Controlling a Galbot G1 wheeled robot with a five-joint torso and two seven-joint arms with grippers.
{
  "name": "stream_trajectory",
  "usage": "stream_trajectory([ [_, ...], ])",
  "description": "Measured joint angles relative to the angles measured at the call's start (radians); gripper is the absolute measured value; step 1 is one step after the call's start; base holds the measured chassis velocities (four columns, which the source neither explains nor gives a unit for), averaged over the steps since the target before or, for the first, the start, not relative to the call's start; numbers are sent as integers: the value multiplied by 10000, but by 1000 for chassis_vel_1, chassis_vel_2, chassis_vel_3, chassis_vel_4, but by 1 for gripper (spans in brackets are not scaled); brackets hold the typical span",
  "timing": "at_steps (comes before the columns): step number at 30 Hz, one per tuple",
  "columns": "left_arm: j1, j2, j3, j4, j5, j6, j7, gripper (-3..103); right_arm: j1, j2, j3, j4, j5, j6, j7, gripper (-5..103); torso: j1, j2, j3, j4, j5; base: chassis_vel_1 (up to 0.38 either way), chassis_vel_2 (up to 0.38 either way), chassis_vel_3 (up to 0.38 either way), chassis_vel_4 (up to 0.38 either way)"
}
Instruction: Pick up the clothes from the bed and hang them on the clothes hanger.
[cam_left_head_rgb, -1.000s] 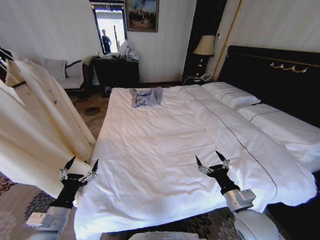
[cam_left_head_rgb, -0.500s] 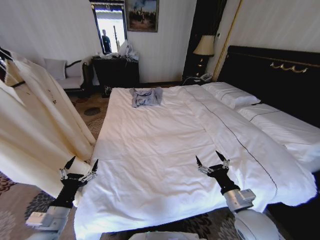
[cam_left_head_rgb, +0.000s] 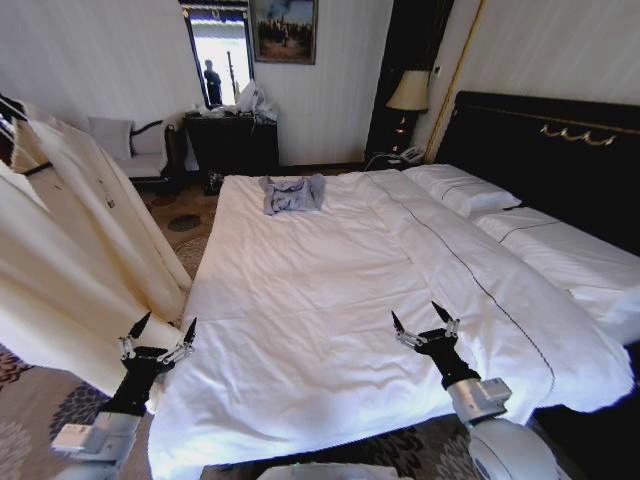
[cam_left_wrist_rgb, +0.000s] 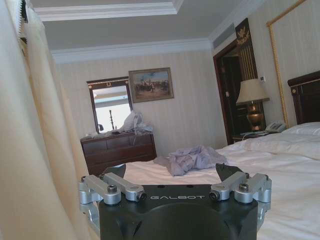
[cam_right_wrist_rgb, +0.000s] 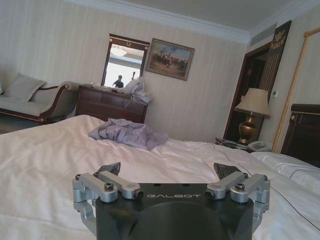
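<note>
Clothes (cam_left_head_rgb: 70, 250) hanging beside bed (cam_left_head_rgb: 330, 300)

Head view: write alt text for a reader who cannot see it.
A cream garment hangs at the left, off the white bed, where a small grey-blue garment lies near the far edge. The left gripper and right gripper hover open and empty at the bed's near edge.

The clothes (cam_left_head_rgb: 70, 250) run off the head view's left edge, hiding most of the clothes hanger (cam_left_head_rgb: 12, 112). The bed (cam_left_head_rgb: 330, 300) is cut at the right edge, its near corner behind the right arm.
</note>
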Motion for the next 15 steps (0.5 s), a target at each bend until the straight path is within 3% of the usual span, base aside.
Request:
stream_trajectory([
  [15, 0, 1, 0, -1, -1, 6, -5, 100, 1, 0, 0, 0, 0, 0, 2, 100, 0, 0, 0, 0, 0, 0, 0, 0, 0],
])
